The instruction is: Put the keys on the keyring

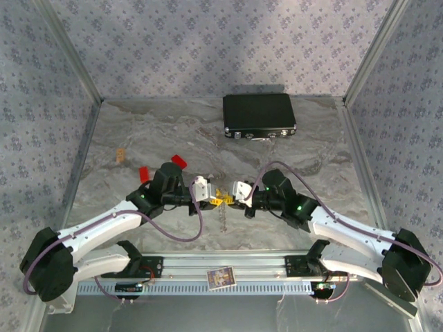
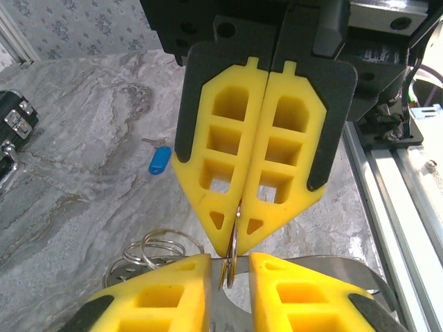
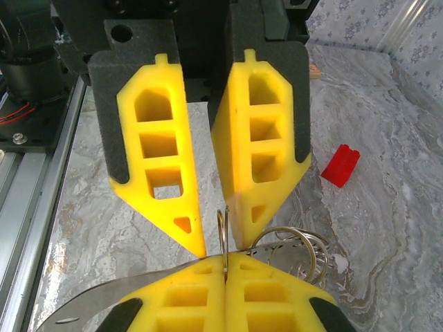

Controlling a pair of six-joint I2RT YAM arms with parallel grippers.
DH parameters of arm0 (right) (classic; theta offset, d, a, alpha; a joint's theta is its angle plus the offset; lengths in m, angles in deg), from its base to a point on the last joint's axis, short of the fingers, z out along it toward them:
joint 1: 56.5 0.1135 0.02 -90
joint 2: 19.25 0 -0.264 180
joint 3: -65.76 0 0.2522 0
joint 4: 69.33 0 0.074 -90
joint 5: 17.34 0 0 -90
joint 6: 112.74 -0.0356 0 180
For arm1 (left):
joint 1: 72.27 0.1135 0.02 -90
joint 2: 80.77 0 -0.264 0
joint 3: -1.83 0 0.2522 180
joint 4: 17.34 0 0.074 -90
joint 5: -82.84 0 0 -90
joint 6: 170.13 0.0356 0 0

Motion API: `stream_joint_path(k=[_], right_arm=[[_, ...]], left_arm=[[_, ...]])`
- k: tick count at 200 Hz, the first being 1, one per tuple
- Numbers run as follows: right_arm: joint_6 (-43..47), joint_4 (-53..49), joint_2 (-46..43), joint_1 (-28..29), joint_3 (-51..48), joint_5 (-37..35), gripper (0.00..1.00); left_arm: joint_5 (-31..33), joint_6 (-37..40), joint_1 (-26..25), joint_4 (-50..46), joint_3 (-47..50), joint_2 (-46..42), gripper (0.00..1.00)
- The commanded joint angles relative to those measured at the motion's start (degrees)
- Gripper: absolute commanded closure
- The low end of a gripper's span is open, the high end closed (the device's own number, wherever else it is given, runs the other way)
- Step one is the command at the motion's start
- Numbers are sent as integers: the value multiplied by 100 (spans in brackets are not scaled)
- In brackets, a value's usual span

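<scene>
R gripper (image 3: 225, 261) was clamped shut on the keyring (image 3: 225, 238). L gripper (image 3: 216, 238) was held slightly apart around it

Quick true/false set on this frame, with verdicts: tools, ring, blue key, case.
1. The right tool is shut on a thin ring. True.
2. The left tool is clamped tight. False: its jaws stand apart, with the ring in the gap between them.
3. The blue key lies on the table, in neither tool. True.
4. The black case sits between the arm bases. False: it lies at the far side of the table, beyond both tools.
</scene>
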Motion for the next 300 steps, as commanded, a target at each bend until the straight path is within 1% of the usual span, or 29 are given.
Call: stream_joint_path(k=[1, 33, 64, 90, 116, 136, 139, 148, 154, 172, 192, 200, 213, 222, 242, 264, 268, 279, 300], right_arm=[[-62, 100, 18, 10, 108, 104, 100], [-85, 123, 8, 9, 87, 109, 100], [-180, 338, 60, 9, 98, 211, 100], [-227, 429, 89, 3, 117, 280, 100], [-291, 493, 113, 7, 108, 339, 100], [-354, 462, 84, 9, 82, 275, 100], [-374, 427, 71, 3, 81, 252, 96], [-413, 287, -15, -22, 43, 169, 79], [-414, 163, -98, -46, 2, 87, 73], [-424, -438, -436, -134, -92, -169, 65], [-612, -1059, -840, -181, -97, -509, 62], [-772, -1145, -947, -152, -99, -744, 60], [-1087, -1291, -1041, -134, -44, -1016, 60], [-1401, -1364, -1056, -122, 22, -1351, 61], [-2397, -1639, -1017, -127, 225, -2378, 61], [-3641, -2411, -787, -255, 589, -3231, 62], [-4011, -2635, -725, -289, 672, -3325, 62], [-4514, -3182, -506, -414, 872, -3545, 62], [-5151, -4065, -9, -852, 1250, -3584, 62]], left_arm=[[-269, -28, -68, 270, 6, -96, 83], [-106, -34, -68, 330, 116, -203, 83], [-152, -71, -68, 366, 139, -169, 88], [-133, -47, -63, 365, 139, -136, 89], [-119, -27, -68, 377, 157, -138, 94], [-69, -19, -68, 390, 152, -162, 100], [-56, -14, -68, 390, 159, -172, 100], [19, 22, -68, 393, 163, -224, 100], [64, 60, -74, 390, 180, -274, 100], [274, 234, -102, 395, 241, -415, 100], [526, 398, -146, 432, 295, -519, 100], [593, 427, -147, 455, 306, -545, 100], [680, 442, -147, 427, 312, -569, 100], [746, 445, -144, 392, 308, -565, 100], [965, 296, -157, 266, 257, -582, 100], [1077, 103, -172, 103, 158, -581, 100], [1107, 46, -173, 77, 137, -582, 100], [1188, -62, -187, -60, 29, -558, 100], [1339, -201, -201, -303, -113, -561, 100]])
